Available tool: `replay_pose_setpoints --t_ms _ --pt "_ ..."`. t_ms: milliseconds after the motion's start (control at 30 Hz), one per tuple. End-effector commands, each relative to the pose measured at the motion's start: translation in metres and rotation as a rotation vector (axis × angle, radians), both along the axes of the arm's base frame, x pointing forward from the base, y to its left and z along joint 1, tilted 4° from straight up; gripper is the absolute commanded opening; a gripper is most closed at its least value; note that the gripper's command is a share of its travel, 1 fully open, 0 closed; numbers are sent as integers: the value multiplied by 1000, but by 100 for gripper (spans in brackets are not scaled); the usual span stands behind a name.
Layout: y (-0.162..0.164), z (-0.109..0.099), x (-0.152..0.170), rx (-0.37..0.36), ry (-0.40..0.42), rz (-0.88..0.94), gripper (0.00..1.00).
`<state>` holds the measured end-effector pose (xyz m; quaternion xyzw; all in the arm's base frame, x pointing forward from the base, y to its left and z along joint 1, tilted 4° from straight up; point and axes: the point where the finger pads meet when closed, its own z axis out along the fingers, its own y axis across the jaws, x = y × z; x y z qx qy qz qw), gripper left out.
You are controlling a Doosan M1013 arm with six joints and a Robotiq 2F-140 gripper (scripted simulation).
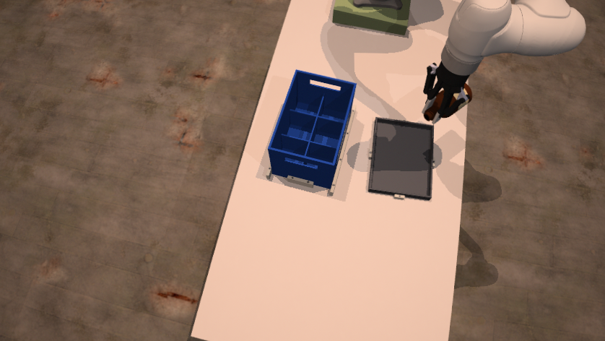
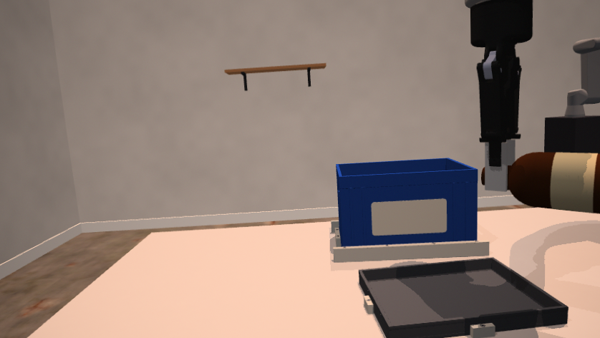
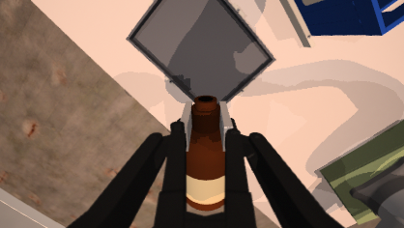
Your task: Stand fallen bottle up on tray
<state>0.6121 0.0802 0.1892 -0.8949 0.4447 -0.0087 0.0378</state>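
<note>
A brown bottle (image 3: pixel 205 159) with a cream label hangs lying level in the air, held by its neck. My gripper (image 3: pixel 205 111) is shut on the bottle's neck. In the exterior view the bottle (image 2: pixel 554 181) sticks out to the right of the gripper (image 2: pixel 497 170), above the table. In the top view the gripper (image 1: pixel 442 109) and bottle (image 1: pixel 440 102) are just beyond the far right corner of the dark grey tray (image 1: pixel 401 157). The tray is empty; it also shows in the other views (image 2: pixel 460 296) (image 3: pixel 200 48). The blue crate (image 1: pixel 312 128) stands left of the tray.
The crate (image 2: pixel 406 201) has divided compartments and sits on a pale base. A green block (image 1: pixel 371 16) with a dark object on it stands at the far end of the table. The table's right edge runs close by the tray and gripper.
</note>
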Motion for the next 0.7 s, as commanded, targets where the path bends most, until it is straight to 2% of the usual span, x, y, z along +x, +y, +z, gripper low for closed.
replay_pose_setpoints --t_ms 0,433,667 --pt "0 0 0 0 0 0 10" --pt "0 0 -1 -19 -11 -3 10" --pt "0 -1 -2 -54 -33 -7 10"
